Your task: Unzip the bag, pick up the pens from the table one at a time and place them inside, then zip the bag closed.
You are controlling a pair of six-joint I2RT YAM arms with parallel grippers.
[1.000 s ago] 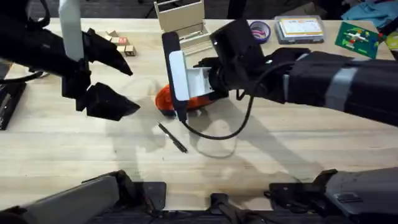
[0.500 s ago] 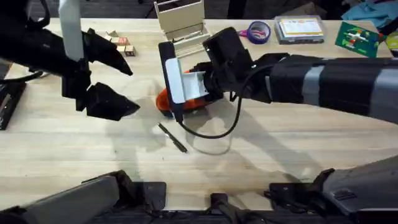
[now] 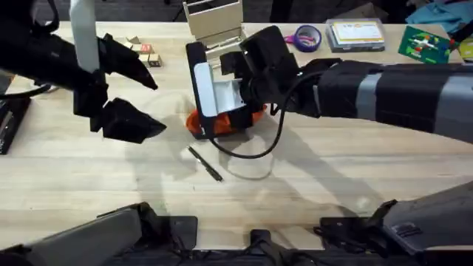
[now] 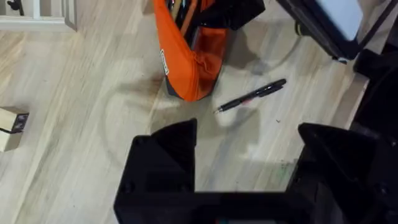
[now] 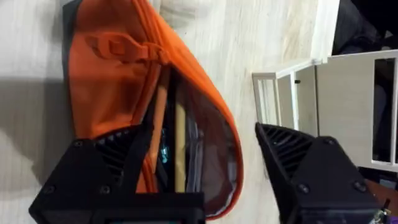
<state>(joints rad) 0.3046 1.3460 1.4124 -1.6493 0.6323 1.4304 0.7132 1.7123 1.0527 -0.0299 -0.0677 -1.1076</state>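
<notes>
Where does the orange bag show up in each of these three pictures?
Overhead: the bag peeks out at table centre, under the right gripper.
Left wrist: top centre, mouth open, near the black pen.
Right wrist: large, upper left, unzipped, things inside.
Shared landmark: the white rack beside it.

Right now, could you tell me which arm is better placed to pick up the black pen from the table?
Left, probably: the left gripper hovers open and empty near the black pen, while the right gripper is at the open bag.

Right hand blocks bag mouth; black pen unobstructed.
</notes>
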